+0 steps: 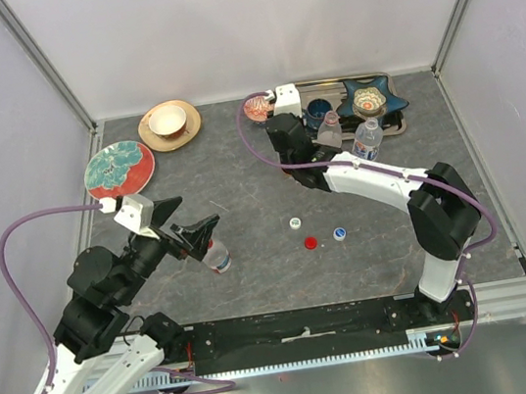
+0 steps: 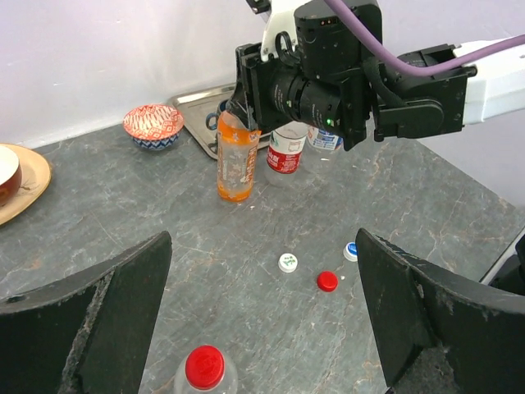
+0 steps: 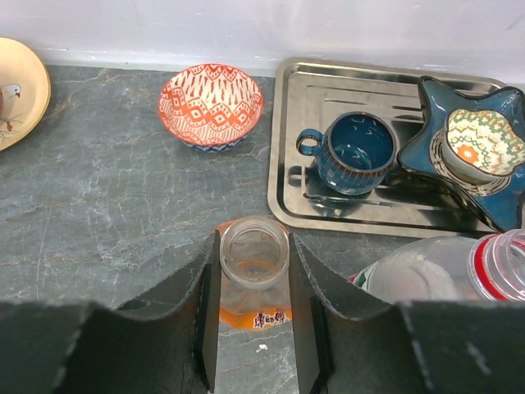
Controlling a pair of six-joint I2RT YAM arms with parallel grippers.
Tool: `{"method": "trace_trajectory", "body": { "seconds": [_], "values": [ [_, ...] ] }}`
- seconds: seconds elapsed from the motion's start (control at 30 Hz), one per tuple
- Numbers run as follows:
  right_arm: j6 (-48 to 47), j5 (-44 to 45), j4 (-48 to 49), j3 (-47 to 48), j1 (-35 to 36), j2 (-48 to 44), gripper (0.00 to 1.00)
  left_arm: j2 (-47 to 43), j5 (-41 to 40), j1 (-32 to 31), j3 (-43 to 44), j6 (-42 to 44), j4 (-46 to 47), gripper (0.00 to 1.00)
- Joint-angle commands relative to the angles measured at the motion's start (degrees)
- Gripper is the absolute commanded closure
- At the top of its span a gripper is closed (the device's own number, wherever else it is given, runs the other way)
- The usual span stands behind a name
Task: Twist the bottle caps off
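My right gripper (image 3: 254, 271) is shut on the neck of the orange bottle (image 3: 254, 246), which stands upright with no cap; it also shows in the left wrist view (image 2: 236, 160). In the top view the right gripper (image 1: 285, 144) hides it. Two clear bottles (image 1: 330, 132) (image 1: 366, 139) stand just right of it, uncapped. A clear bottle with a red cap (image 2: 205, 368) stands low between the fingers of my open left gripper (image 2: 262, 328), untouched; the top view shows this bottle (image 1: 217, 256) beside the left gripper (image 1: 193, 225). Three loose caps lie on the table: white (image 1: 295, 223), red (image 1: 310, 242), blue (image 1: 339, 234).
A steel tray (image 3: 295, 164) at the back holds a blue mug (image 3: 353, 152) and a blue star dish (image 3: 472, 148). A red patterned bowl (image 3: 211, 105) sits left of it. A tan plate with a bowl (image 1: 170, 124) and a red-green plate (image 1: 119, 169) lie back left.
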Motion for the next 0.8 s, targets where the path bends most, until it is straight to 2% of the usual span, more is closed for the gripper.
{"method": "trace_trajectory", "body": {
  "seconds": [0.0, 0.4, 0.77],
  "values": [
    [0.64, -1.11, -3.25, 2.62, -0.10, -0.88, 0.61, 0.52, 0.62, 0.00, -0.26, -1.94, 2.10, 0.01],
    [0.81, -1.81, -5.19, 3.67, -1.50, -0.70, 0.54, 1.31, 2.03, 0.00, -0.08, -1.85, 2.19, 0.01],
    [1.08, -2.51, -5.80, 4.63, -1.94, -1.32, 0.43, 1.84, 2.38, 0.00, -0.26, -2.03, 2.10, 0.01]
  ]
}}
